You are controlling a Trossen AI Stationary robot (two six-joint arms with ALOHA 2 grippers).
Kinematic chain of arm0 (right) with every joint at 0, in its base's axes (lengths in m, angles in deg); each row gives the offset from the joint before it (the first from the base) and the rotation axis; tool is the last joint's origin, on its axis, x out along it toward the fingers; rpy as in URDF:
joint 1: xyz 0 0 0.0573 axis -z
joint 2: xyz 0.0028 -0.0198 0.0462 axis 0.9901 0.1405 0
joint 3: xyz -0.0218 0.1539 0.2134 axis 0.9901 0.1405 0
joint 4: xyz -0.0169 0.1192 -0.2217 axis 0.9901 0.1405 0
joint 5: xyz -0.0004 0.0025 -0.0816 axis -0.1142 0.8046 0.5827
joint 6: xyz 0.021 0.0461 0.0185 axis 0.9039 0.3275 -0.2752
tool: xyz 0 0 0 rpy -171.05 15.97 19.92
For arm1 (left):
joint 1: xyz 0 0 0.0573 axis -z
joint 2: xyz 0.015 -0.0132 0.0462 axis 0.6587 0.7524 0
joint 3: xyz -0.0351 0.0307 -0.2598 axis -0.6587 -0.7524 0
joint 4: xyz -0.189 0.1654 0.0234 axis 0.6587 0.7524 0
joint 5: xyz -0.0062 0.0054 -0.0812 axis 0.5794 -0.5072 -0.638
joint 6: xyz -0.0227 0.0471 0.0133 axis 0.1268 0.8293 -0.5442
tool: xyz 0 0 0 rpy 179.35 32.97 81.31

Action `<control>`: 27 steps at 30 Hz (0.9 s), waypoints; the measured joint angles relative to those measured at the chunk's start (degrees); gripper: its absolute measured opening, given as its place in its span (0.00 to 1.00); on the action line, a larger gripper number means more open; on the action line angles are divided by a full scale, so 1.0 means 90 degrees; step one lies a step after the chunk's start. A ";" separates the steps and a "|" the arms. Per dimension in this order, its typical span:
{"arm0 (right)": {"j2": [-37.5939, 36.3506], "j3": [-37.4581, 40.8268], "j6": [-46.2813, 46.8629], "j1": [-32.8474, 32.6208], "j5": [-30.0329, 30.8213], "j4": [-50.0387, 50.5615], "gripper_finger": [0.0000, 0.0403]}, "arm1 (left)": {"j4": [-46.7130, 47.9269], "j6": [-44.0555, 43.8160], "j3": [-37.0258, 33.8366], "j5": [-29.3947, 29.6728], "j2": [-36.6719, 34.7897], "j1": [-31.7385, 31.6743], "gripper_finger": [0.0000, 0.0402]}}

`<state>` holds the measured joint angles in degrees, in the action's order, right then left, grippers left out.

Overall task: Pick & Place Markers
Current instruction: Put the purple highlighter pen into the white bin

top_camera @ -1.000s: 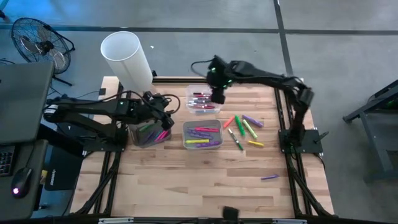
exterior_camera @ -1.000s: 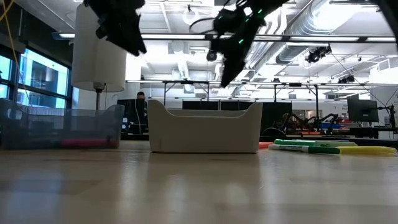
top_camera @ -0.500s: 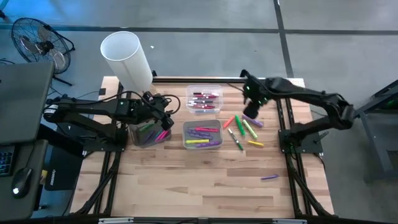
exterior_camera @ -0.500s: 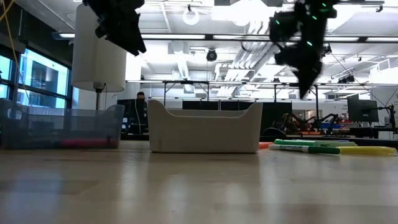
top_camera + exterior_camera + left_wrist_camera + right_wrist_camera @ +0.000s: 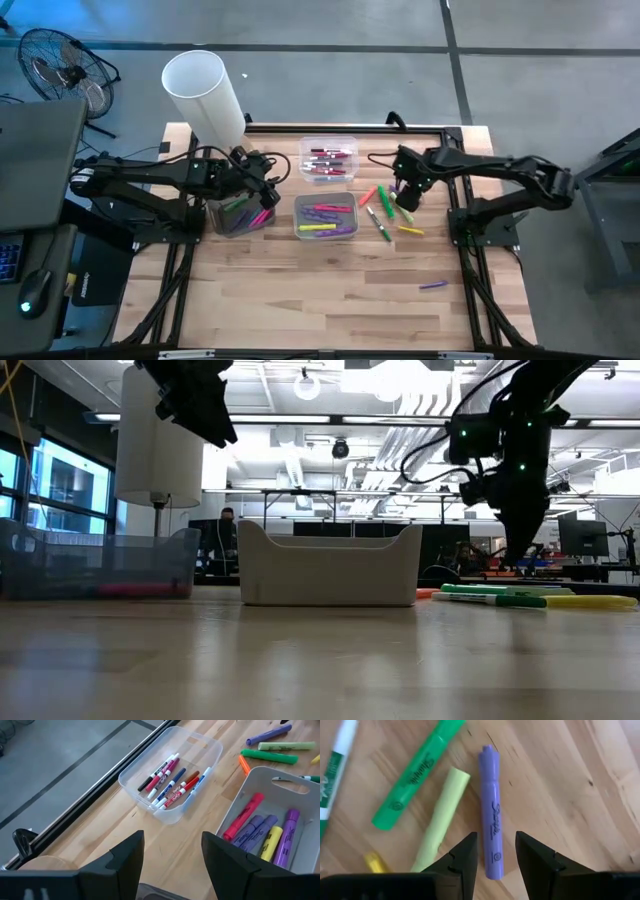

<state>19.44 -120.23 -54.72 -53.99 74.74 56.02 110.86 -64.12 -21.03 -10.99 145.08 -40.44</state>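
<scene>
Several loose markers (image 5: 392,207) in orange, green, purple and yellow lie flat on the wooden table; a single purple one (image 5: 432,285) lies nearer the front. My right gripper (image 5: 408,190) hangs open just above the loose group, pointing down. In the right wrist view its fingers (image 5: 496,852) stand on either side of a purple marker (image 5: 491,807) without touching it. A pale green marker (image 5: 440,822) and a green one (image 5: 417,772) lie beside it. My left gripper (image 5: 172,865) waits open above a dark bin (image 5: 238,214) of green and pink markers.
A clear bin (image 5: 328,160) of thin markers sits at the far middle. In front of it is a white bin (image 5: 325,217) with purple and yellow markers. A tall white cylinder (image 5: 205,92) stands at the far left. The near half of the table (image 5: 300,300) is bare wood.
My right gripper has swung from above the clear bin toward the table's right edge and come down over the loose markers, rolling its wrist on the way. Its fingers have stayed open. No marker has moved.
</scene>
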 joint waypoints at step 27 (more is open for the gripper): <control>0.1934 -0.0021 -0.0004 0.0018 -0.0158 -0.0312 0.14 | 0.0042 0.0003 0.0000 -0.0017 0.0000 -0.0009 0.48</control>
<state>36.85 -120.41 -54.76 -53.83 73.32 53.21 111.24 -64.10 -21.03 -11.15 145.08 -40.52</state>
